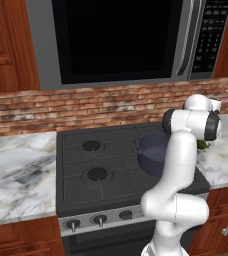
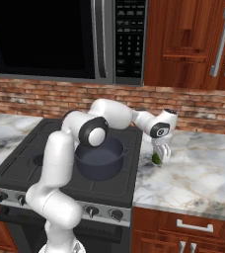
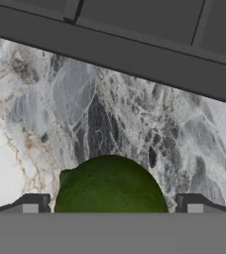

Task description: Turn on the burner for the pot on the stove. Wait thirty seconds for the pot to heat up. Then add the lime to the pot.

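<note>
Now your pincer [image 2: 159, 157] hangs spread wide, grasping nothing, with the lime [image 3: 110, 184] sitting between its fingertips on the marble desk [image 2: 203, 178], just beside the stove [image 2: 30, 158]. Expect a light, firm, smooth fruit that may roll; clamp it across its widest middle, gently, before carrying it to the pot [image 2: 100, 159].

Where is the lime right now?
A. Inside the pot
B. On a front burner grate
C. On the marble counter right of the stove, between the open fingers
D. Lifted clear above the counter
C: the lime sits on the marble counter, flanked by the open gripper, beside the stove, not in the pot.
</note>
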{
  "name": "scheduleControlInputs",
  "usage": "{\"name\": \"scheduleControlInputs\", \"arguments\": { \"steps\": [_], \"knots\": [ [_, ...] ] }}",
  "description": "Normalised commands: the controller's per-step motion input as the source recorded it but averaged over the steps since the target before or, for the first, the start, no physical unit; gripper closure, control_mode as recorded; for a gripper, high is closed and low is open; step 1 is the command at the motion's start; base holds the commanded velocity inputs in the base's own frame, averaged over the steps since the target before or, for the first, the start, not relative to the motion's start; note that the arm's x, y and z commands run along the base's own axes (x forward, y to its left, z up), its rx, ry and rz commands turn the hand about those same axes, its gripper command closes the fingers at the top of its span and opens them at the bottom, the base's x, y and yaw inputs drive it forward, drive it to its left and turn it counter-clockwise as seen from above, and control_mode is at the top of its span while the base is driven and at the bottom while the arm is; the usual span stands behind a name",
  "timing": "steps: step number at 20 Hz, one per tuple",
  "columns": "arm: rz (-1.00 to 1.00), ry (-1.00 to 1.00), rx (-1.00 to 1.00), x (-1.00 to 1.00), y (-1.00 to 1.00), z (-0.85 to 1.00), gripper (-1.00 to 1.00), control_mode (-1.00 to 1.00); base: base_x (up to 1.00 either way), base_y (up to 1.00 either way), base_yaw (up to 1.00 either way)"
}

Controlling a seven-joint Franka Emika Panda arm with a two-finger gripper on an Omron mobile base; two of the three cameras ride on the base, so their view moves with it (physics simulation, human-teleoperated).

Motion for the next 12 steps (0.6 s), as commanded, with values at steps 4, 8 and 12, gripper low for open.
{"name": "scheduleControlInputs", "arguments": {
  "steps": [4, 8, 12],
  "knots": [
    [0.0, 0.01, 0.01, 0.0, 0.0, -0.13, 1.0, -1.0, 0.0, 0.0, 0.0],
    [0.0, 0.0, 0.0, 0.0, 0.0, -0.02, 1.0, -1.0, 0.0, 0.0, 0.0],
    [0.0, 0.0, 0.0, 0.0, 0.0, 0.0, 1.0, -1.0, 0.0, 0.0, 0.0]
  ]
}}
